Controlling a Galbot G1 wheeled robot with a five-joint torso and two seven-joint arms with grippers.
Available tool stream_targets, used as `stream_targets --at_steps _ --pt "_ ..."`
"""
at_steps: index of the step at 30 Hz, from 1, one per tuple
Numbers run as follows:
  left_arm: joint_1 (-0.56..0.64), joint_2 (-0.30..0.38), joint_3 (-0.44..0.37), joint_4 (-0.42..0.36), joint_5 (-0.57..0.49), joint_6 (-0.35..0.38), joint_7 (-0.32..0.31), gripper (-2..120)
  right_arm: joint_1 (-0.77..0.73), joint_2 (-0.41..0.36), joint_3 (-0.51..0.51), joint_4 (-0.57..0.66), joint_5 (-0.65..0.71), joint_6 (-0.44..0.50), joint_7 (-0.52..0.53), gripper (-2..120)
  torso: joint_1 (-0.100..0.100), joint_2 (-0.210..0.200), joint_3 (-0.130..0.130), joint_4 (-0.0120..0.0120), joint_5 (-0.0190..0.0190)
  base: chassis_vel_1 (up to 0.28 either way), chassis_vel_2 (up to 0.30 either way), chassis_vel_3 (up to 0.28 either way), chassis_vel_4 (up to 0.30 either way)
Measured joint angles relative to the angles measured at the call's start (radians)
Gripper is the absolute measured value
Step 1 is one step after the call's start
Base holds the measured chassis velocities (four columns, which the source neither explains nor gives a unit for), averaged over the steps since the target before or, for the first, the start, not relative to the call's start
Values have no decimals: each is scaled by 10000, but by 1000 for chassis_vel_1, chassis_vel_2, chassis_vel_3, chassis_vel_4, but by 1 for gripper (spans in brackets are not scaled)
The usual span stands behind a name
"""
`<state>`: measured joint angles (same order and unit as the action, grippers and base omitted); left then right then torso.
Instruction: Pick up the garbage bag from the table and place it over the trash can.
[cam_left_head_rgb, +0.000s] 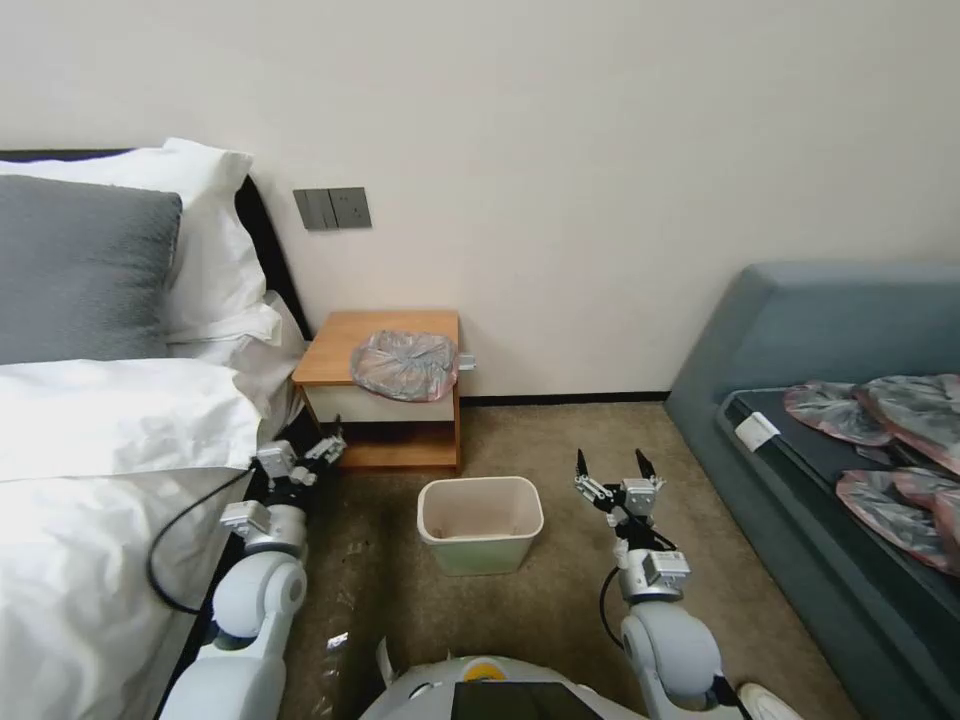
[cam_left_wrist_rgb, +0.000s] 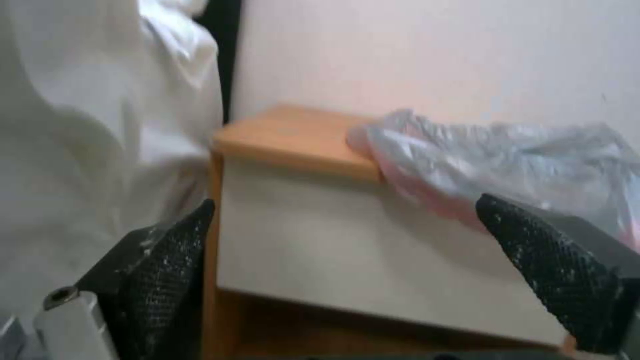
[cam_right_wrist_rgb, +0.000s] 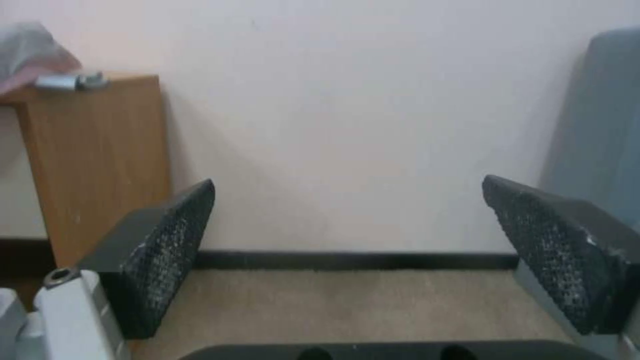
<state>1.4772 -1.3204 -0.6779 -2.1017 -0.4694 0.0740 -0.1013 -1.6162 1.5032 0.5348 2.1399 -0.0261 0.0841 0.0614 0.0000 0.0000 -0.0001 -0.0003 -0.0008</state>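
Crowding the table (cam_left_head_rgb: 385, 330): bed (cam_left_head_rgb: 110, 480) beside, trash can (cam_left_head_rgb: 480, 522) in front.

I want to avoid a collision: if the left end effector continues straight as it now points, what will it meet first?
Probably the table's white drawer front, lying straight between the open fingers of the left end effector; the garbage bag sits higher, on top. Depth is uncertain.

A bed (cam_left_head_rgb: 110, 470) with white sheets, white pillows (cam_left_head_rgb: 215, 240) and a grey pillow (cam_left_head_rgb: 80, 265) stands on the left under a grey wall switch plate (cam_left_head_rgb: 332, 208), and a blue-grey sofa (cam_left_head_rgb: 830, 330) on the right carries a heap of flat grey-and-pink bags (cam_left_head_rgb: 890, 430) above beige carpet (cam_left_head_rgb: 560, 440)
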Motion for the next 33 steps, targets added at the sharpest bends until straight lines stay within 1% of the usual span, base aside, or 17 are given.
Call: stream_targets --at_steps 1,3,5,7,8,11,13,16,17,21,22,24,25,28,29,32,33 --pt "87 2 104 23 7 127 -60 100 187 -94 -48 -125 50 91 -6 100 1 0 0 4 15 0 0 0 0" --pt "205 -5 262 111 143 203 -89 100 478 -284 -80 -288 225 172 -8 100 1 0 0 6 3 0 0 0 0" --pt "238 -1 404 183 264 219 -93 100 666 -468 -110 -406 376 247 -9 100 0 0 0 9 11 0 0 0 0" --pt "240 16 674 319 452 225 -92 100 997 -933 -119 -638 499 450 -30 100 0 0 1 1 7 0 0 0 0" --pt "240 16 674 319 452 225 -92 100 997 -933 -119 -638 499 450 -30 100 0 0 1 1 7 0 0 0 0" --pt "194 10 1060 492 780 225 -102 100 1697 -1965 -175 -1101 370 769 -215 100 0 0 1 -3 8 0 0 0 0" --pt "205 -26 1069 518 894 225 -105 100 1909 -2253 -248 -1217 336 788 -252 100 1 0 2 -1 8 0 0 0 0" --pt "194 -214 910 617 1258 215 -114 100 2787 -3135 -711 -1776 -13 903 -293 100 1 0 1 7 9 0 0 0 0" --pt "129 -275 811 670 1305 212 -146 100 3341 -3538 -1089 -2239 -415 1051 -295 100 1 0 2 7 9 0 0 0 0" --pt "41 -300 739 722 1325 210 -141 100 4274 -3954 -1789 -3108 -1229 1313 -316 100 1 0 2 3 9 0 0 0 0" --pt "41 -300 739 722 1325 210 -141 100 4274 -3954 -1789 -3108 -1229 1313 -316 100 1 0 2 3 9 0 0 0 0" --pt "-41 -362 684 813 1365 210 -89 100 5133 -3959 -2150 -4032 -2751 1834 -606 100 1 0 2 5 10 0 0 0 0" --pt "-41 -362 684 813 1365 210 -89 100 5133 -3959 -2150 -4032 -2751 1834 -606 100 1 0 2 5 10 0 0 0 0" --pt "-91 -409 773 1036 1512 202 -74 100 6139 -3759 -2461 -5176 -5026 2617 -992 100 1 0 2 2 10 0 0 0 0" --pt "-91 -409 773 1036 1512 202 -74 100 6139 -3759 -2461 -5176 -5026 2617 -992 100 1 0 2 2 10 0 0 0 0" --pt "-177 -507 870 1313 1753 101 -59 100 6955 -3584 -2752 -6058 -6457 3365 -1178 100 1 0 2 2 8 0 0 0 0" --pt "-177 -507 870 1313 1753 101 -59 100 6955 -3584 -2752 -6058 -6457 3365 -1178 100 1 0 2 2 8 0 0 0 0"
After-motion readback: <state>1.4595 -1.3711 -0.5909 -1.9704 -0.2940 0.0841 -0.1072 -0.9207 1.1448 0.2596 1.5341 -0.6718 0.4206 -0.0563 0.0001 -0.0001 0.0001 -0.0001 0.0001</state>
